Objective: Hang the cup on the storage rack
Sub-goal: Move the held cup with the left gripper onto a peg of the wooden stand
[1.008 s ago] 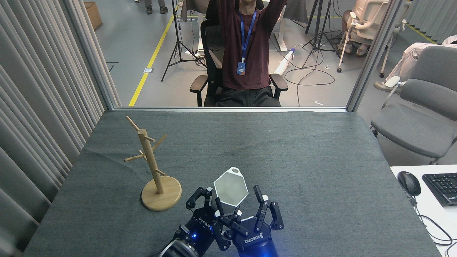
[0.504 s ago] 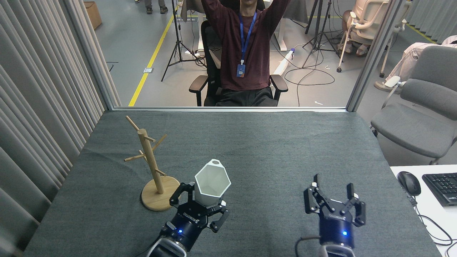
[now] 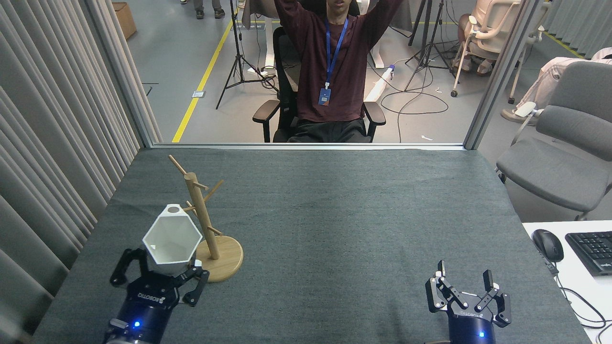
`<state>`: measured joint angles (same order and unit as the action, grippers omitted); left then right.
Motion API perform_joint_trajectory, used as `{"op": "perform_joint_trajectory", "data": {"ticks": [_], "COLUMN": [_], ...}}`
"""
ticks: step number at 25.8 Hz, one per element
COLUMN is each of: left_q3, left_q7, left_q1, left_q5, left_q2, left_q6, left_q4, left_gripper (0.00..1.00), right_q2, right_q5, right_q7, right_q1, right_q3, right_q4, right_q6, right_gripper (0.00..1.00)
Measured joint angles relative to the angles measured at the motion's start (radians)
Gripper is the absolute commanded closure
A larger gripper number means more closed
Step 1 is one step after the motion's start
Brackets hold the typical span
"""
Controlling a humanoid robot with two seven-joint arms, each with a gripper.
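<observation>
Since the earlier frames we have carried the cup [image 3: 172, 236] leftward across the table [image 3: 334, 205], from the near middle to the near-left side of the storage rack [image 3: 204, 224], while our right gripper [image 3: 467, 291] has drawn back to the near right and sits well apart from everything. Our left gripper [image 3: 160, 274] holds the cup by its lower body, fingers closed around it; the right gripper's jaws stand apart with nothing between them.

The cup is raised off the table, mouth tilted toward us, its handle [image 3: 174, 209] at the far top edge, just beside one of the rack's left-pointing pegs [image 3: 190, 208]. Whether the peg tip already touches the loop we cannot tell from here.

The risks, as we judge them: the loop's hole is small and the pegs thin and angled, so a slight misalignment would push the handle against the peg rather than over it. A sideways shove could tip or slide the light rack on its round base. Letting go too soon would drop the cup.

The cup is white and matte, six-sided, tapering downward, its inside empty.
</observation>
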<state>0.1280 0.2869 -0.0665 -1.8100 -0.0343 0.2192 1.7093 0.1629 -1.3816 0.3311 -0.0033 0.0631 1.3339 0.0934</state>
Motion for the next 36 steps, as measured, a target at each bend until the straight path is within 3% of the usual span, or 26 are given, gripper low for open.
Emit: {"op": "perform_joint_trajectory", "data": {"ticks": [2, 7, 10, 16, 34, 36], "left_q3": [0.021, 0.046, 0.050, 0.064, 0.058, 0.057], "left_q7": [0.001, 0.019, 0.025, 0.030, 0.036, 0.040], "left_q1": [0.003, 0.110, 0.169, 0.211, 0.217, 0.217], "left_q5": [-0.060, -0.361, -0.459, -0.515, -0.577, -0.578], "left_q2": [-0.005, 0.009, 0.024, 0.029, 0.067, 0.068], "left_q6": [-0.059, -0.242, -0.311, -0.357, -0.379, -0.379], "left_q4": [-0.024, -0.199, -0.284, -0.354, -0.396, -0.398], "left_gripper": [0.49, 0.50, 0.50, 0.49, 0.39, 0.31], "right_q2": [0.000, 0.001, 0.005, 0.009, 0.011, 0.010], "right_q5": [0.000, -0.001, -0.001, -0.001, 0.001, 0.001], "right_q7": [0.001, 0.002, 0.004, 0.002, 0.000, 0.000], "right_q1": [-0.010, -0.019, -0.021, -0.019, -0.022, -0.022], "right_q3": [-0.007, -0.016, -0.016, -0.016, -0.014, -0.014], "right_q4": [-0.001, -0.002, -0.003, -0.008, -0.016, -0.016], "right_q6": [0.000, 0.000, 0.001, 0.002, 0.000, 0.000], "right_gripper": [0.02, 0.02, 0.02, 0.02, 0.02, 0.02]}}
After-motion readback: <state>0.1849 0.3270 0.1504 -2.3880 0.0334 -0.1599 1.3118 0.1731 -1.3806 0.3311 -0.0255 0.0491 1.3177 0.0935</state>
